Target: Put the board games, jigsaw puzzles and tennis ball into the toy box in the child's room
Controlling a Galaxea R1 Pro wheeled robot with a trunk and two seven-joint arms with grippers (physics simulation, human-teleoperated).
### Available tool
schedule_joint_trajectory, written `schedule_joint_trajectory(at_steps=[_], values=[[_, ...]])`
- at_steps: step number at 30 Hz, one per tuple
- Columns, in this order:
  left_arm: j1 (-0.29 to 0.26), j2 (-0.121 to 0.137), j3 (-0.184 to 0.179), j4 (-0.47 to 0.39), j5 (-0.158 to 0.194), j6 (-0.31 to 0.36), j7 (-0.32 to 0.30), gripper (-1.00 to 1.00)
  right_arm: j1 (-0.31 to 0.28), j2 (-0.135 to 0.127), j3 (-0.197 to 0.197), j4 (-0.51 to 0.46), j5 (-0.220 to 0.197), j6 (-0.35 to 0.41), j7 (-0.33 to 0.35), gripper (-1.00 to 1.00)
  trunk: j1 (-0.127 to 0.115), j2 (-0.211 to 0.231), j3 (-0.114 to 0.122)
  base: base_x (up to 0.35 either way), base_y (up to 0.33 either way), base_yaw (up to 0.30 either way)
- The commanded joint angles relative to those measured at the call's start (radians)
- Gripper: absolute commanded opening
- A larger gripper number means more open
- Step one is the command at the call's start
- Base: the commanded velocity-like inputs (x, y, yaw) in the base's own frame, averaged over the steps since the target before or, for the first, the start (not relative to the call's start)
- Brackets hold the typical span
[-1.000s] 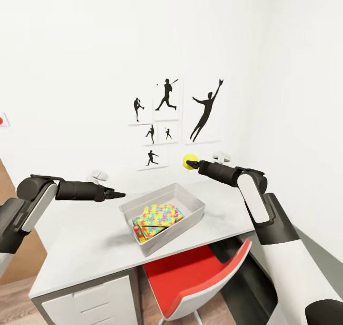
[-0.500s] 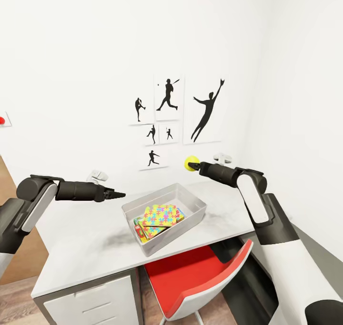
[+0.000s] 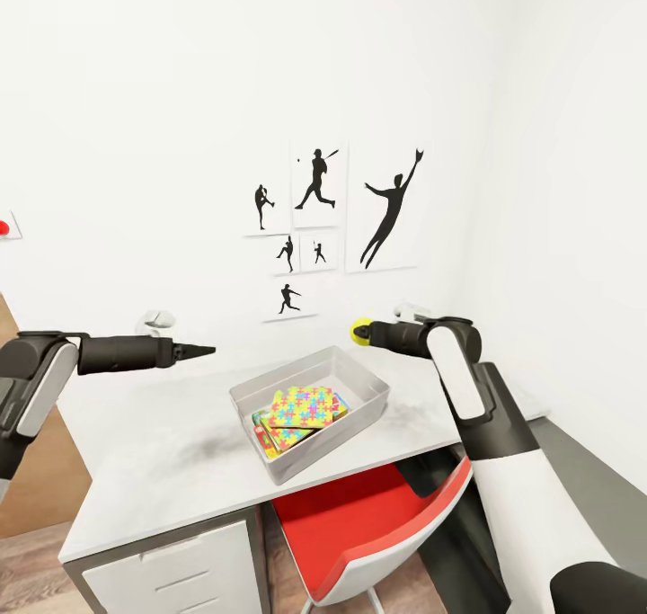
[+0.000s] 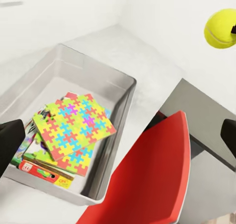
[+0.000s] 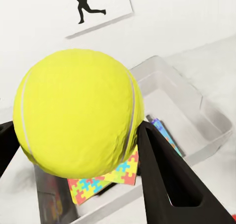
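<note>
The pale grey toy box [image 3: 359,373] stands mid-table [image 3: 153,452]. Inside it a bright jigsaw puzzle [image 3: 302,405] lies on top of a stack, with board game edges [image 3: 261,438] showing underneath. My right gripper [image 3: 363,332] is shut on the yellow tennis ball [image 3: 359,330], held in the air just beyond the box's far right corner. In the right wrist view the tennis ball [image 5: 78,111] sits between the dark fingers [image 5: 167,180], with the toy box [image 5: 206,111] behind it. My left gripper [image 3: 203,351] hovers open, left of the box. The left wrist view shows the puzzle [image 4: 73,121], the toy box [image 4: 129,94] and the ball [image 4: 221,27].
A red chair [image 3: 377,524] is tucked under the table's front edge, right below the box. White drawers [image 3: 171,569] sit under the table's left end. Baseball silhouette pictures [image 3: 314,227] hang on the white wall behind. A white side wall closes in on the right.
My right gripper has lowered the tennis ball a little, toward the table. My left arm has drawn back to the left, away from the toy box.
</note>
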Motion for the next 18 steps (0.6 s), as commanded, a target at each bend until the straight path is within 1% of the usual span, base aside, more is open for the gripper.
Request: schedule_joint_trajectory(at_steps=[1, 5, 10, 13, 18], values=[[0.002, 0.001, 0.001, 0.004, -0.001, 0.003, -0.003, 1.00, 0.002, 0.001, 0.001, -0.002, -0.011, 0.000, -0.014, -1.00, 0.000, -0.001, 0.000, 0.000, 0.000, 0.000], [0.017, 0.000, 0.004, 0.017, -0.004, 0.003, 0.000, 1.00, 0.006, 0.002, 0.002, -0.003, -0.010, -0.005, -0.015, -1.00, 0.000, -0.001, 0.000, 0.046, 0.057, 0.018], [0.026, -0.001, 0.004, 0.041, -0.008, 0.001, 0.004, 1.00, 0.008, 0.003, 0.003, -0.003, -0.011, -0.008, -0.017, -1.00, 0.000, -0.001, 0.001, 0.129, 0.083, 0.211], [0.028, -0.001, 0.004, 0.047, -0.008, 0.000, 0.005, 1.00, 0.008, 0.003, 0.002, -0.003, -0.011, -0.008, -0.016, -1.00, 0.000, -0.001, 0.002, 0.120, -0.046, 0.249], [0.028, -0.001, 0.004, 0.057, -0.008, -0.001, 0.007, 1.00, 0.009, 0.002, 0.002, -0.004, -0.010, -0.010, -0.015, -1.00, 0.000, -0.001, 0.002, 0.166, -0.052, 0.079]])
